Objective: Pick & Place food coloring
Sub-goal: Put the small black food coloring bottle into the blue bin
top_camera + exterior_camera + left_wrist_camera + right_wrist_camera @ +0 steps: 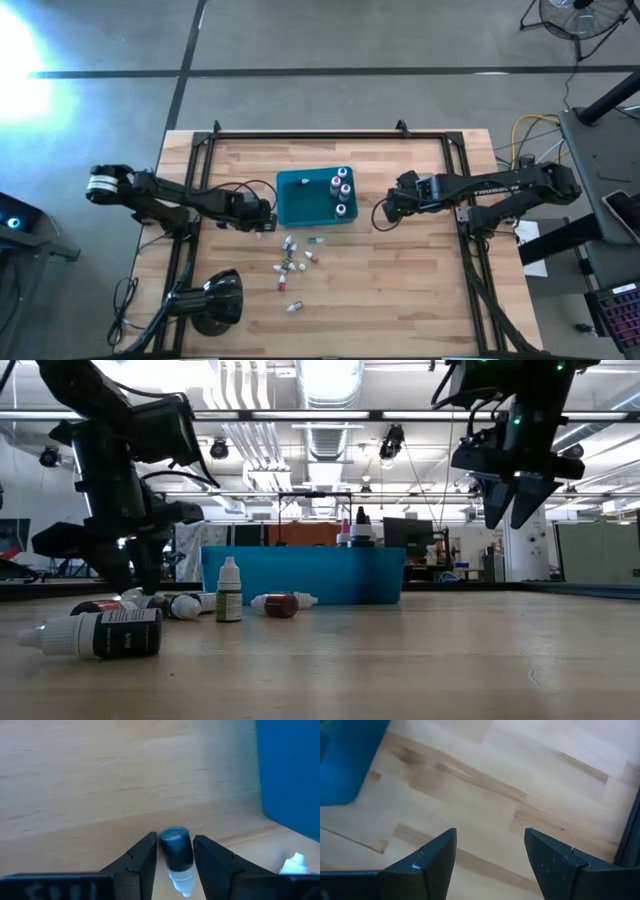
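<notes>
Dark bottle (176, 851) sits grasped in left gripper (172, 857); five bottles (342, 190) fill bin (292, 198), eight lie at six o'clock; right gripper (490, 852) spread, empty.

Two dark arms reaching inward over the tabletop (400, 300) from opposite sides. Left pincer (266, 221) low near the surface, fingers (140, 862) closed tight around a small dark bottle (176, 851) with a pale tip. Right pincer (385, 212) raised higher, fingers (427, 862) spread wide apart, nothing between them, pointing down.
</notes>
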